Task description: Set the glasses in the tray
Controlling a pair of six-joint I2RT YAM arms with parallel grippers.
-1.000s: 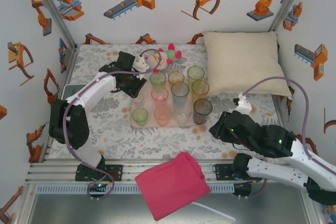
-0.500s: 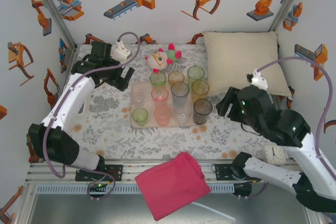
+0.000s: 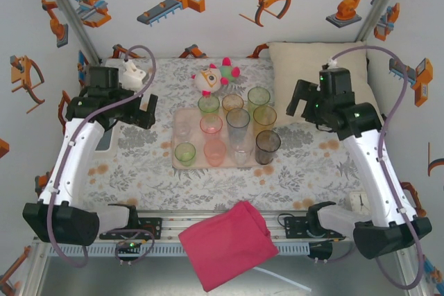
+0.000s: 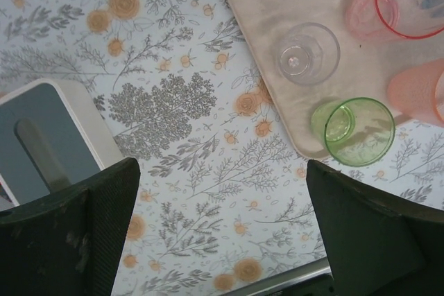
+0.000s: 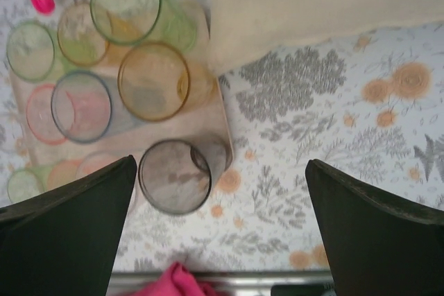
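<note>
Top external: glasses (image 3: 238, 124) all sit on tray (image 3: 182, 159), grey glass (image 3: 267, 147) at its 4 o'clock corner. Left tool (image 4: 222, 227) and right tool (image 5: 220, 227) released, empty. Task looks done.

Cream pillow (image 3: 295, 60) — plush toy (image 3: 215, 76) — pink cloth (image 3: 229, 244)

The glasses (image 3: 238, 121) stand in the tray (image 4: 267, 5); from it, a pillow (image 3: 312, 81) lies at two o'clock, a toy (image 3: 215, 77) at twelve, a cloth (image 3: 227, 244) at six.
</note>
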